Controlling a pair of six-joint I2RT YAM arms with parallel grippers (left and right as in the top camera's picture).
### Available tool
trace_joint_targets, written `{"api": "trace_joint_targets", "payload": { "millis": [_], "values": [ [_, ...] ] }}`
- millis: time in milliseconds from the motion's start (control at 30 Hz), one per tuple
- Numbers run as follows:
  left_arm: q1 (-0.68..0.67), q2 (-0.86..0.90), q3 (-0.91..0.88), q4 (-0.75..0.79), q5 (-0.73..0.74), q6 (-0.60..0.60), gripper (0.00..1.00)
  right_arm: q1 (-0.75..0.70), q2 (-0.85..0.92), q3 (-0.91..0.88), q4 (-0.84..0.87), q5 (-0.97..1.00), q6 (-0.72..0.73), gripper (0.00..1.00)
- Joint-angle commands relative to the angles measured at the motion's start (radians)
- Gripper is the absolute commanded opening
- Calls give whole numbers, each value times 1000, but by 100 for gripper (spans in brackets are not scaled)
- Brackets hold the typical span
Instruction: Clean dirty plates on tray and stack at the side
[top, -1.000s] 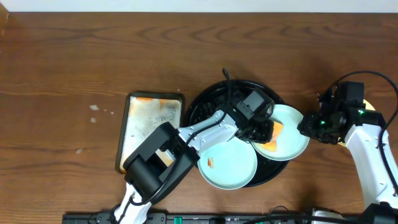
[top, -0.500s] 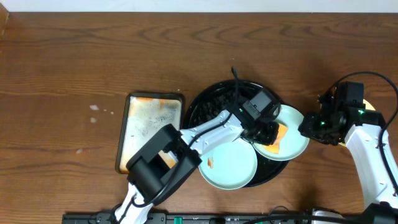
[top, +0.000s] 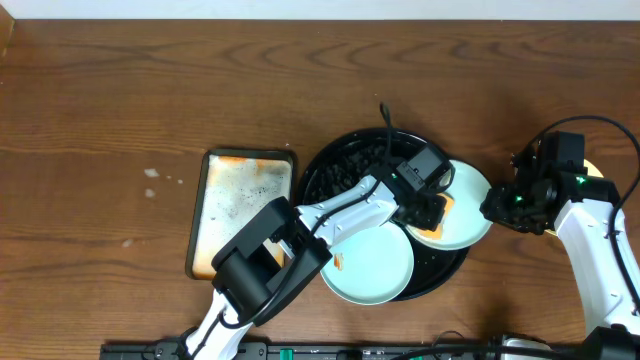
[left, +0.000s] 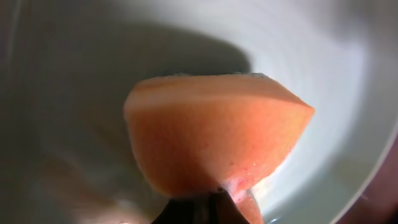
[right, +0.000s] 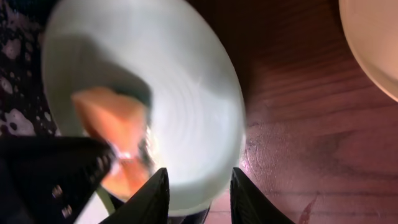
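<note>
A pale mint-blue plate (top: 462, 195) lies tilted over the right rim of the round black tray (top: 340, 165). My right gripper (top: 497, 205) is part open around its right edge; in the right wrist view the plate (right: 180, 81) sits between my fingers (right: 199, 194). My left gripper (top: 428, 208) is shut on an orange sponge (top: 440, 214) pressed onto that plate; the left wrist view shows the sponge (left: 217, 137) against the plate's surface (left: 323, 50). A second mint-blue plate (top: 375, 268) with an orange smear lies on the tray's front. The pale yellow plate (right: 373, 43) rests on the bare wood at the right.
A rectangular orange-stained tray (top: 240, 205) lies left of the black tray. Small white specks (top: 152, 173) mark the wood at the left. The right arm covers most of the yellow plate in the overhead view. Bare wood (right: 311, 143) shows beside the tilted plate.
My left gripper has turned a little and kept the sponge on the tilted plate. The plate has moved slightly up and back. The right arm has barely moved.
</note>
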Motion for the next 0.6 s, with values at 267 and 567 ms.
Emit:
{"api": "trace_joint_targets", "payload": {
  "millis": [267, 567],
  "values": [
    [10, 53, -23, -55, -332, 89, 7, -6, -7, 1, 77, 2, -64, 31],
    [10, 53, -23, -77, -332, 89, 7, -3, -5, -113, 402, -110, -206, 36]
  ]
}}
